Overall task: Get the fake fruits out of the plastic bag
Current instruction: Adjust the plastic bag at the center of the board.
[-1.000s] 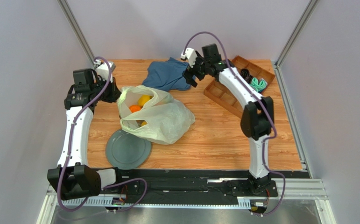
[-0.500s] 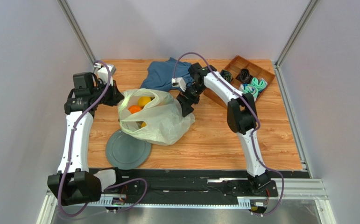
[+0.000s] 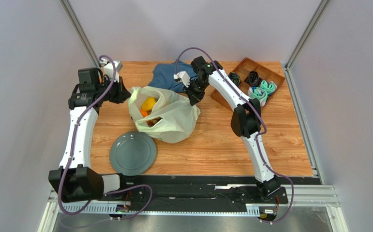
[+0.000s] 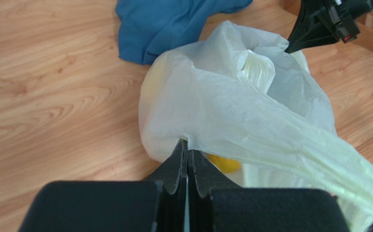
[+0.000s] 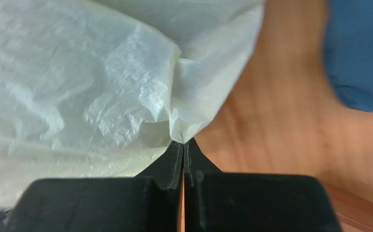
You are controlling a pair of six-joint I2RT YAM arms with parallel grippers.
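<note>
The left gripper is pinched together on the near rim of the plastic bag, and the right gripper is likewise clamped on a fold at the bag's far side, close to the blue cloth. The bag lies on the worktop between the two arms, its mouth held open, with a yellow piece and an orange of the fake fruits visible inside. Assessment: no fruit is out yet, none lying on the worktop or the grey plate near the bag, so the whole removal remains to be done.
</note>
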